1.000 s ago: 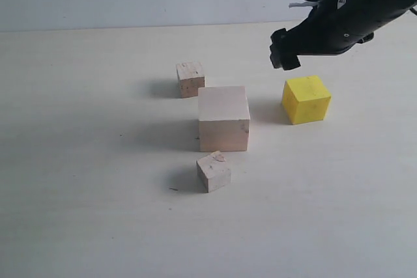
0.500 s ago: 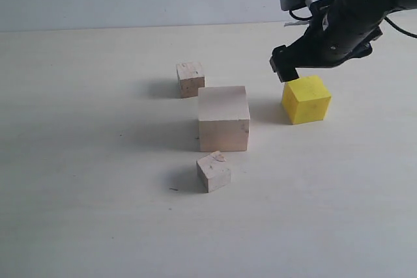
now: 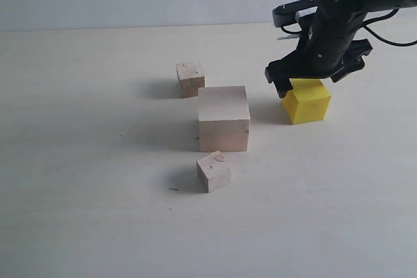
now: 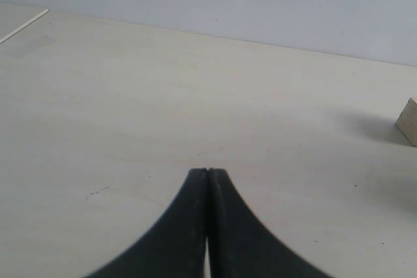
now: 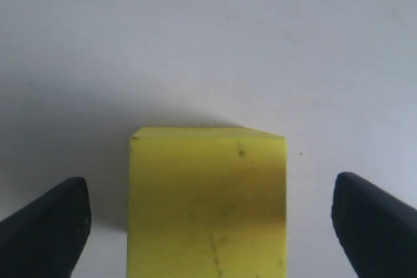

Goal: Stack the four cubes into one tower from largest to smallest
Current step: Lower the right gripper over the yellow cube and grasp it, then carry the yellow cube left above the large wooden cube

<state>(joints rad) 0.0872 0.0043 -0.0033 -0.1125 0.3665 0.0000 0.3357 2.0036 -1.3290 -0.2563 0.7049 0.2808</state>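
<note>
The large pale wood cube rests on the table near the middle. One small rough wood cube sits just behind it to the left, the other in front of it. The bright yellow cube lies to its right. My right gripper hangs open right over the yellow cube; in the right wrist view the yellow cube lies between the spread fingertips, with gaps on both sides. My left gripper is shut on nothing above bare table, out of the exterior view.
A corner of a pale wood cube shows at the edge of the left wrist view. The light table runs wide to the left and front. A pale wall stands behind.
My right arm has come down and swung over the yellow cube, fingers now straddling it. The cubes have not moved.
</note>
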